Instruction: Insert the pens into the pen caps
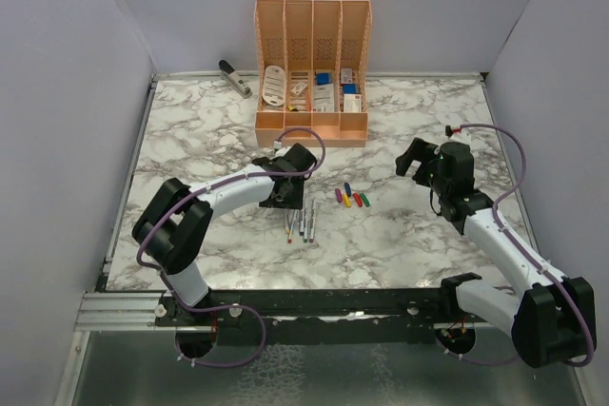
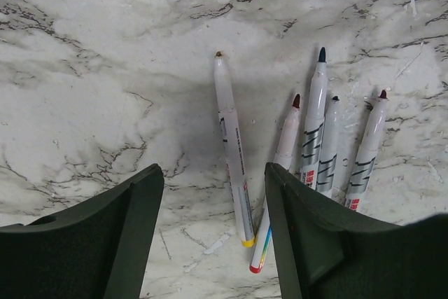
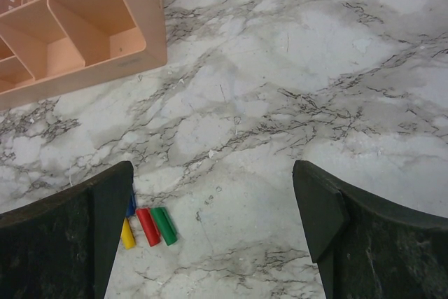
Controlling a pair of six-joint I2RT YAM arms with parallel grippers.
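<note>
Marble tabletop [image 1: 190, 140]: left gripper [image 2: 211, 176] part open, empty, over five pens [image 2: 314, 117]. Right gripper [image 3: 211, 171] wide open, empty, near pen caps [image 3: 147, 227]. Orange organiser [image 1: 312, 130] behind.

My counter [image 1: 190, 140] is white marble veined in grey and black. The pens [image 2: 315, 124] are whitish-grey barrels with black markings. Their tips show brown, dark red and navy, and two of their back ends are yellow and red. The pen caps [image 3: 148, 227] are yellow, red, green and blue, with a purple one in the top view. The organiser [image 3: 91, 75] is peach-orange. My left claw [image 2: 213, 169] and right claw [image 3: 212, 166] are dull black.
</note>
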